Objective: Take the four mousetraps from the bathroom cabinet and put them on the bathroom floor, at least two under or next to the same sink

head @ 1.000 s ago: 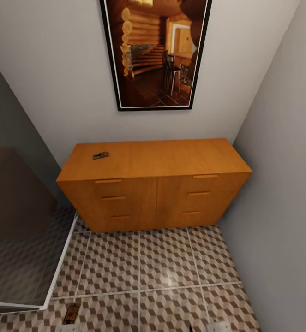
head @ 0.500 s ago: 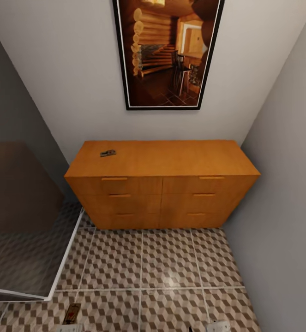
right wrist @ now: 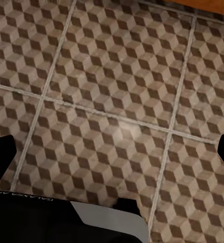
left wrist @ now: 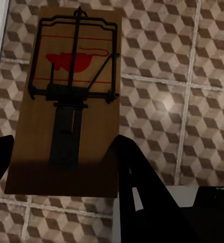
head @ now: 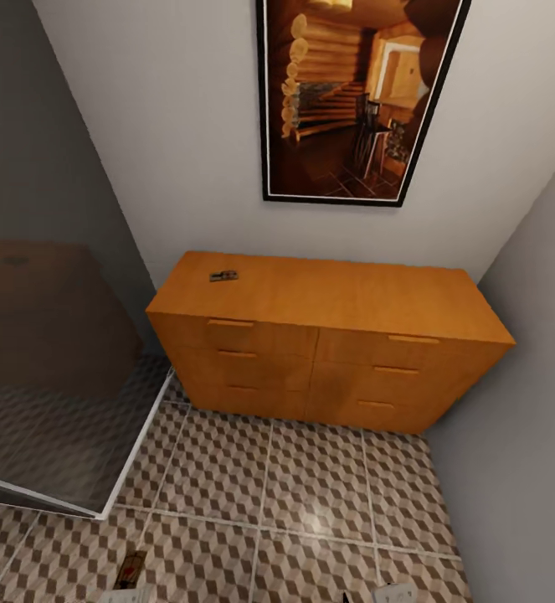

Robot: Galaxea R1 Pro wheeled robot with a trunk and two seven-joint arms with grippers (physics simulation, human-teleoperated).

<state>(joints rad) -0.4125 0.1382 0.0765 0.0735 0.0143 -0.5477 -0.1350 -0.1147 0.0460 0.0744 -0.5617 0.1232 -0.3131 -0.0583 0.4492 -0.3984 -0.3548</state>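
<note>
I am looking from the head camera at the cabinet (head: 327, 335), which is standing against the white wall in the corner of the room. One trap (head: 223, 275) is lying flat on its top, near the left back edge. A large framed picture (head: 357, 96) is hanging on the wall above the cabinet. A grey wall is closing the right side, and a dark glass panel (head: 55, 368) with a white frame is standing at the left, touching the floor (head: 310, 494) just beside the left end of the cabinet. The tiles in front of the drawers are bare.

In the left wrist view the left gripper (left wrist: 59, 167) is pinching a second trap (left wrist: 71, 96) by its near end; the dark fingers (left wrist: 137, 177) are pressing on both sides of the board, and the red mark is facing the camera. The same trap (head: 130, 569) is showing at the bottom edge of the head view, over the tiles.

In the right wrist view the right gripper (right wrist: 117, 152) is hanging over the floor (right wrist: 117, 91) with its jaws spread wide, and nothing is between them.
</note>
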